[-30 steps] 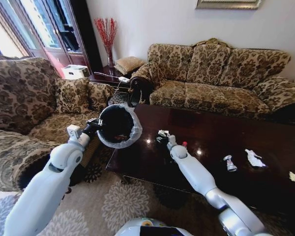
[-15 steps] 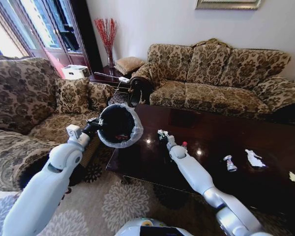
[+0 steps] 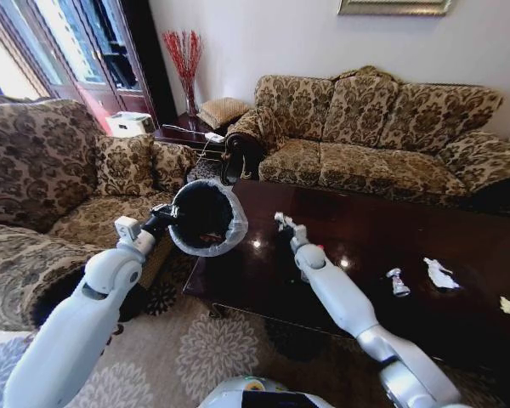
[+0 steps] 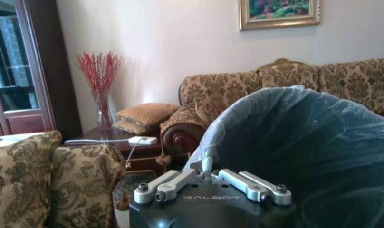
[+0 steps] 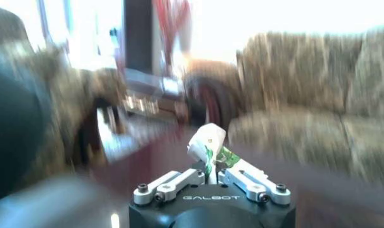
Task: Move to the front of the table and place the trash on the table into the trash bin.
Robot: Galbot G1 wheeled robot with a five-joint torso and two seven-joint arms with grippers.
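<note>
table point(image 3: 365, 255) | on it: crushed bottle point(image 3: 397, 281), crumpled paper point(image 3: 439, 274), scrap point(image 3: 508, 306)

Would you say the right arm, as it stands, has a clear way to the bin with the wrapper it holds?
Probably yes. The right gripper holds the wrapper above the table; the bin, held by the left gripper, opens toward it with nothing between.

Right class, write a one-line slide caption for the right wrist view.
Right claw shut on a crumpled white-and-green wrapper, above the table.
</note>
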